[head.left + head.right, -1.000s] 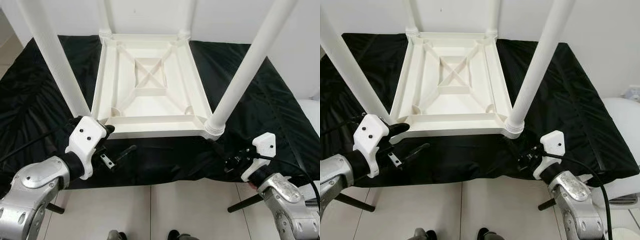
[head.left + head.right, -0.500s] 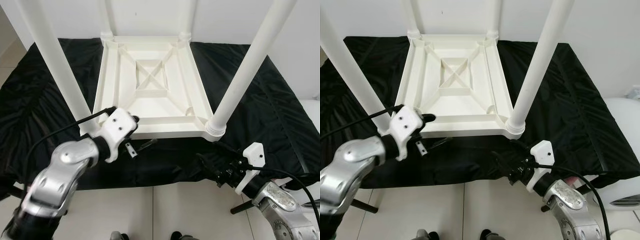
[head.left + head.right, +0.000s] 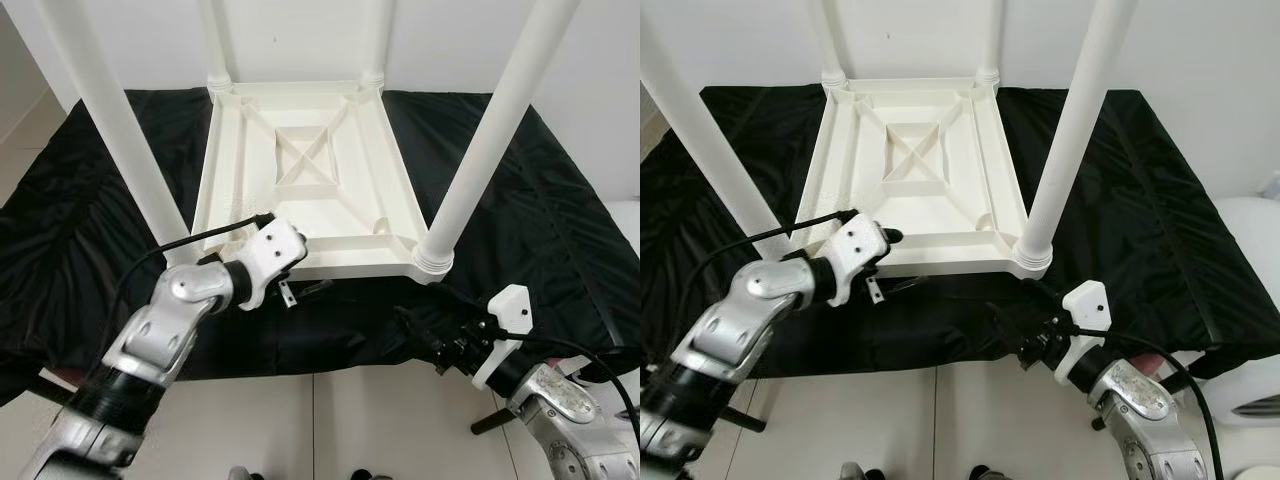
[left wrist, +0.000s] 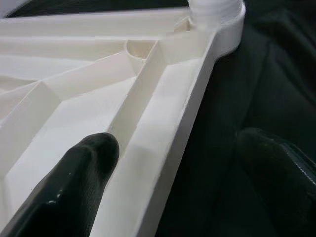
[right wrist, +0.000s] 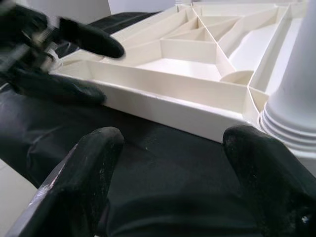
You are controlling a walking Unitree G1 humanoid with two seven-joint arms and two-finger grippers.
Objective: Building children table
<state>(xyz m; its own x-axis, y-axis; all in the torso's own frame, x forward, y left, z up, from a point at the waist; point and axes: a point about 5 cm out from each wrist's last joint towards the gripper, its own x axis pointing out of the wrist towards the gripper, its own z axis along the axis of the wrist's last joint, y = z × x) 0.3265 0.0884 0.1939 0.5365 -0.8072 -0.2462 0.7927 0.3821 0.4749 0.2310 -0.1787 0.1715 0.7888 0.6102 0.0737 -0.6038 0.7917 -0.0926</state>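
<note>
A white plastic children's table (image 3: 300,190) lies upside down on a counter draped in black cloth (image 3: 560,230), its four round legs pointing up; the left gripper (image 4: 173,163) straddles the table's near rim, jaws wide, one finger (image 4: 74,182) inside the frame. The right gripper (image 5: 173,148) hovers over the cloth near the right front leg (image 3: 480,160), jaws wide, holding nothing.

The upturned table (image 3: 305,190) is set on the cloth (image 3: 540,210), legs upward, and is taken as the landmark. One leg is placed at each corner: the near-right leg (image 3: 480,150), the near-left leg (image 3: 110,130), and two at the far corners. The left gripper (image 3: 300,278) is positioned at the table's near edge, one finger (image 4: 74,182) over the rim and the other outside it. The right gripper (image 3: 425,335) is held spread before the near-right corner, apart from it.
</note>
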